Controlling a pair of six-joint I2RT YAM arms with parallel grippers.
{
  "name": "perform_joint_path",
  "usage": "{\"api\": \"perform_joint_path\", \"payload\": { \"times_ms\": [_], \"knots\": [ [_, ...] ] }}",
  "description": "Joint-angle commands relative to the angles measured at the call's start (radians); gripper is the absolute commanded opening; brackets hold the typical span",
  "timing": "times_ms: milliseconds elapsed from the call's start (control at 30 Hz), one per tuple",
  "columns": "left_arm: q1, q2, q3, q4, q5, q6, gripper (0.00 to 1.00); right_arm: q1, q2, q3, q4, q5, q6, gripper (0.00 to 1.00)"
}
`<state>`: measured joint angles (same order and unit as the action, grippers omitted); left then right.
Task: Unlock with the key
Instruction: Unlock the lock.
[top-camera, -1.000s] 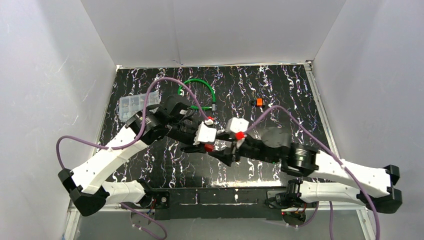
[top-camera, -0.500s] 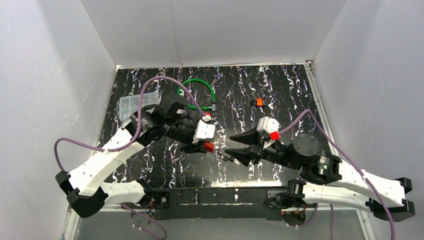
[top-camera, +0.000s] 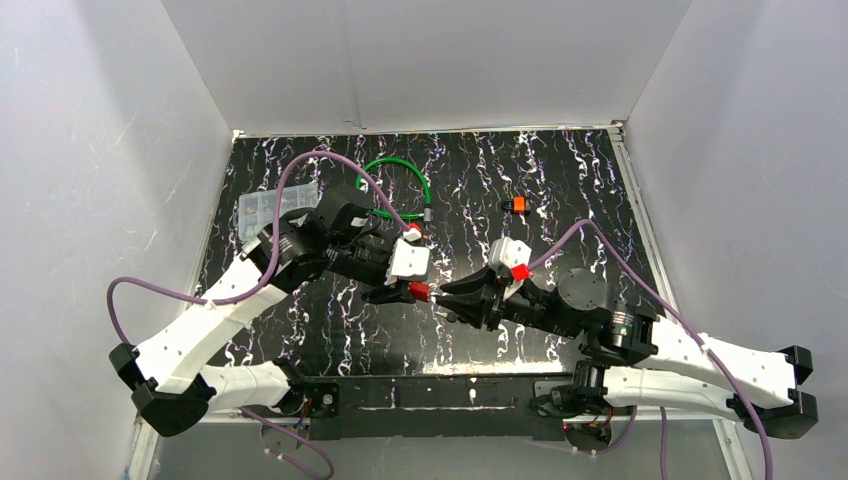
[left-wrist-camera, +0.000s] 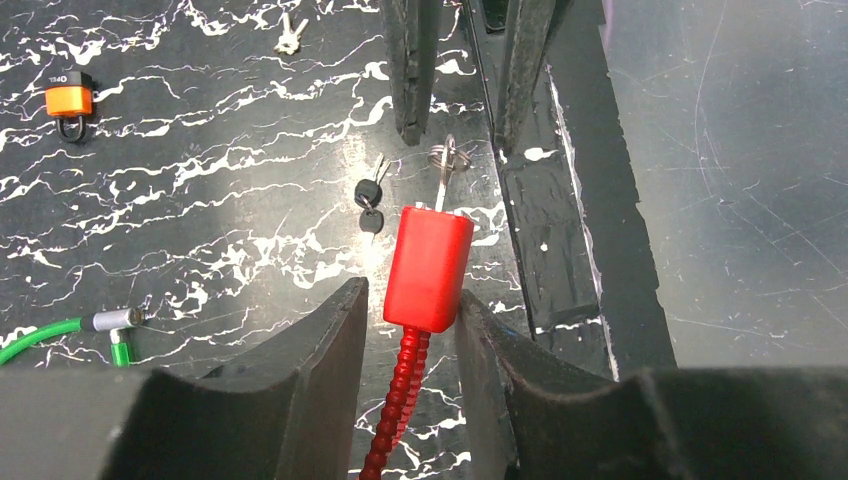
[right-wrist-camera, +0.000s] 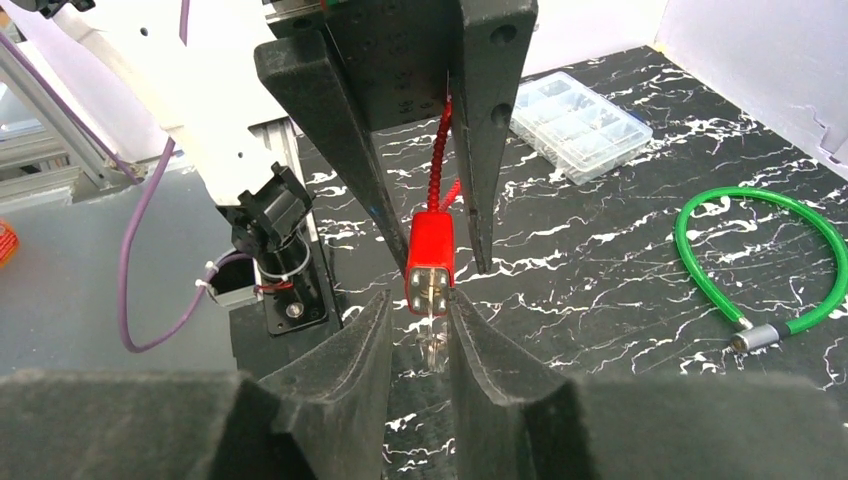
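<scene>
Lock (left-wrist-camera: 428, 265): red body with a beaded red cable, held off the table mid-workspace. The left gripper (left-wrist-camera: 412, 295) is closed on its sides.

Key (right-wrist-camera: 432, 335): seated in the lock's end face, ring hanging from it, pointing toward the right arm.

Right gripper (right-wrist-camera: 418, 300): fingers narrowly parted on either side of the key. I see slivers of gap, so it has nothing pinched.

Risks as I judge them:
- If I close off-centre, I catch the ring rather than the key head, and the turn slips.
- If my wrist axis is off the key's line, turning could bend the key or twist the lock in the left grip.
- If I draw back while turning, the key could come out.

Writing: none legible on the lock. The orange padlock (left-wrist-camera: 68, 100) has dark marks too small to read.
</scene>
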<state>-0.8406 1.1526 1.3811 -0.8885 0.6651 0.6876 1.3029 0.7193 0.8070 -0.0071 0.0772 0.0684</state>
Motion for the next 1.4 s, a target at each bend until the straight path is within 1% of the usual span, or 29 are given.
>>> {"api": "perform_joint_path", "payload": {
  "times_ms": [0,100,167,300,400,467,633,667,700,800,833,900,1133,1300,1367],
  "knots": [
    [0.001,-0.030,0.037,-0.004,0.013,0.007,0.00,0.002,0.006,0.014,0.069,-0.021,0.009,0.32],
    [0.001,-0.036,0.035,-0.002,0.008,0.010,0.00,0.002,0.004,0.010,0.053,-0.029,0.024,0.38],
    [0.001,-0.037,0.036,-0.002,0.005,0.014,0.00,0.002,-0.003,0.001,0.054,-0.024,0.030,0.39],
    [0.001,-0.037,0.041,-0.001,0.005,0.019,0.00,0.002,-0.010,-0.011,0.053,0.000,0.031,0.33],
    [0.001,-0.036,0.048,-0.001,0.001,0.022,0.00,0.002,-0.005,-0.013,0.054,0.004,0.031,0.25],
    [0.001,-0.036,0.050,-0.001,-0.002,0.022,0.00,0.002,0.001,-0.009,0.051,0.001,0.030,0.22],
    [0.001,-0.031,0.054,0.001,-0.009,0.021,0.00,0.002,0.005,-0.010,0.048,-0.002,0.031,0.21],
    [0.001,-0.031,0.056,0.003,-0.010,0.019,0.00,0.003,0.006,-0.011,0.047,-0.002,0.032,0.22],
    [0.001,-0.031,0.056,0.006,-0.010,0.019,0.00,0.003,0.007,-0.011,0.045,0.000,0.032,0.26],
    [0.001,-0.030,0.056,0.009,-0.009,0.018,0.00,0.002,0.007,-0.011,0.034,0.034,0.034,0.41],
    [0.001,-0.032,0.056,0.008,-0.009,0.018,0.00,0.003,0.003,-0.011,0.029,0.051,0.033,0.43],
    [0.001,-0.033,0.052,0.008,-0.005,0.018,0.00,0.003,-0.010,-0.016,0.029,0.065,0.031,0.45],
    [0.001,-0.029,0.059,0.011,-0.003,0.018,0.00,0.002,-0.003,-0.027,0.044,0.052,0.033,0.36],
    [0.001,-0.031,0.058,0.012,-0.004,0.015,0.00,0.002,0.012,-0.029,0.073,0.035,0.040,0.20],
    [0.001,-0.031,0.057,0.014,-0.007,0.012,0.00,0.002,0.017,-0.029,0.075,0.030,0.042,0.17]
  ]
}}
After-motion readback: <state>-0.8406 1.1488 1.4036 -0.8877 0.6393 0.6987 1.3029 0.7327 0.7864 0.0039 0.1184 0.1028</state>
